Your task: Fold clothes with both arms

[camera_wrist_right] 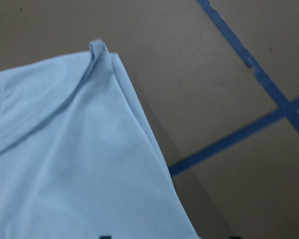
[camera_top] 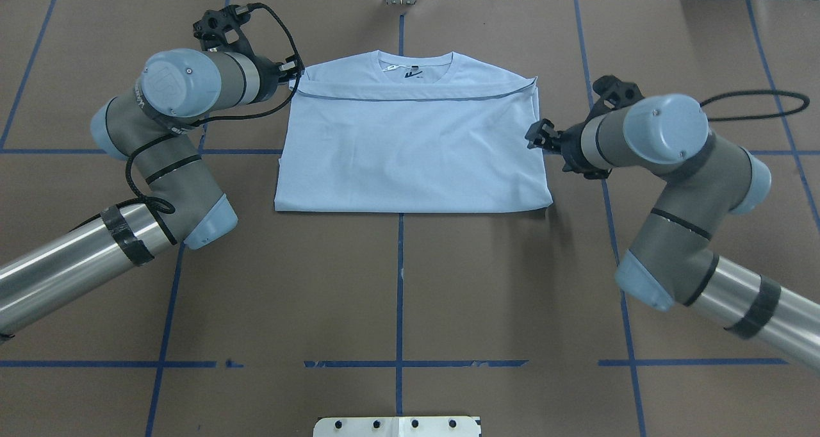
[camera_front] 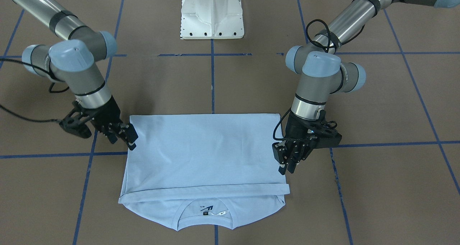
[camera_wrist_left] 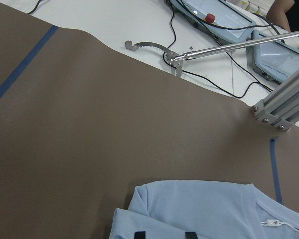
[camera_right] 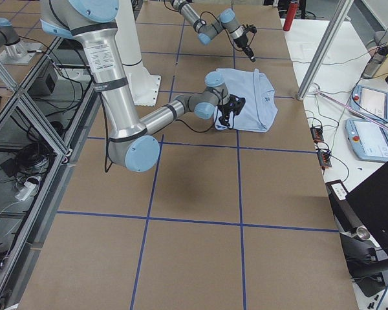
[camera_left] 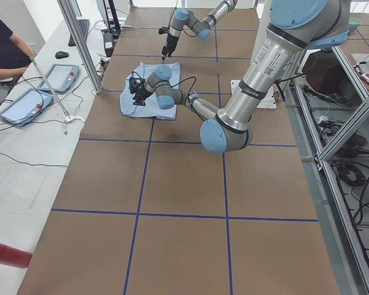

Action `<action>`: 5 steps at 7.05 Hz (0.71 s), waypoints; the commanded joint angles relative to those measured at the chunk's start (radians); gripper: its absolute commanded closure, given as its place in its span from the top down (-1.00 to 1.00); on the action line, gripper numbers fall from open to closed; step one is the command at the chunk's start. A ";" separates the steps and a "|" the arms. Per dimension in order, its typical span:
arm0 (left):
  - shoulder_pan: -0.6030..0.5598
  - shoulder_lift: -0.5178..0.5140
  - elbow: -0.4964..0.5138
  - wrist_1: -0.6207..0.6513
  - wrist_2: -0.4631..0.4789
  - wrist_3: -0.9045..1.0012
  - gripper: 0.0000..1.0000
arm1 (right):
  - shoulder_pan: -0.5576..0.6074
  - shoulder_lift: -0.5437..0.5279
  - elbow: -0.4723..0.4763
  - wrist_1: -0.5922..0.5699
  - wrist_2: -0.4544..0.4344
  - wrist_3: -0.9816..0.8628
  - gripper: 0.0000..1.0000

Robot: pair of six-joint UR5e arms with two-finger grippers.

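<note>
Clearly we are between folds: the T-shirt (camera_top: pixel 410 148) lies flat on the brown table (camera_top: pixel 410 283), centred across from the robot's base, with its lower half already doubled over the chest. The hem (camera_top: pixel 410 97) runs straight across just short of the collar (camera_front: pixel 205 220), and the neck label (camera_front: pixel 207 209) shows inside the collar. No sleeves stick out at the sides, so we take them to be tucked in, and the cloth reads as a tidy, slightly tapered rectangle. The left gripper (camera_front: pixel 287 167) hangs just beside the shirt's edge on its own side, close to the end of the hem. In its wrist view we see its fingertips (camera_wrist_left: pixel 138 234) set apart over the cloth of the shoulder corner, with nothing pinched between them. The right gripper (camera_front: pixel 122 141) sits at the opposite edge, nearer the folded end, and its jaws are likewise spread and empty; whether it touches the fabric we cannot tell. We judge the lengthwise fold done and a crosswise fold next, to bring the shirt to a compact packet. That calls for a grip through all the layers at once along one side, since a pinch that catches only the top layer would peel the earlier fold open. The free hem is what we would watch. The blue tape lines (camera_top: pixel 400 264) give us a centre mark to fold toward.
</note>
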 commanded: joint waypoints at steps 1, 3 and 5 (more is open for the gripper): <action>0.000 0.007 -0.007 0.000 -0.006 0.000 -0.24 | -0.142 -0.062 0.032 0.006 -0.132 0.096 0.69; 0.001 0.008 -0.007 0.002 -0.006 -0.005 -0.24 | -0.144 -0.071 0.036 0.006 -0.135 0.097 0.53; 0.001 0.008 -0.005 0.005 -0.005 -0.005 -0.23 | -0.130 -0.062 0.046 0.002 -0.137 0.097 -0.06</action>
